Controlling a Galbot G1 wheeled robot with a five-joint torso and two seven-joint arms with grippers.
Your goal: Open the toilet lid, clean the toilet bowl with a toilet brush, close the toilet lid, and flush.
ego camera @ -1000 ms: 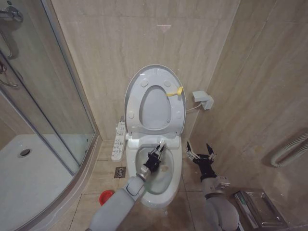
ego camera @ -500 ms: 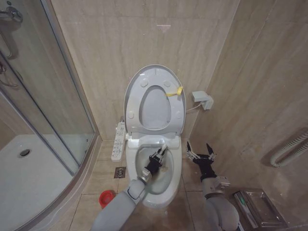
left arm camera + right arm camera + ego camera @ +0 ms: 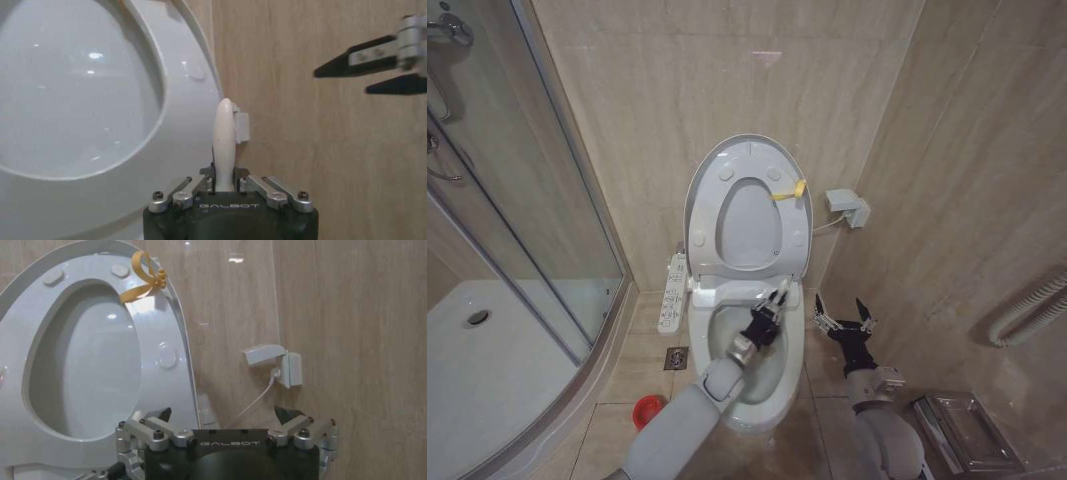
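Beige tile walls close in a corner where the toilet lid (image 3: pixel 749 205) stands raised against the wall, its yellow tag (image 3: pixel 791 191) at one edge. Below it we see the toilet bowl (image 3: pixel 762 385) open, with our left gripper (image 3: pixel 770 317) over its rear right part — clenched on the white handle of the toilet brush (image 3: pixel 224 145). Our right gripper (image 3: pixel 844 322) hovers just beside the bowl's right rim, fingers spread and holding nothing. On the floor left of the bowl sits the red holder cup (image 3: pixel 647 409).

Small tiled bathroom, bidet toilet (image 3: pixel 749 300) in corner, glass shower enclosure (image 3: pixel 517 230), beige wall tiles (image 3: pixel 677 90)
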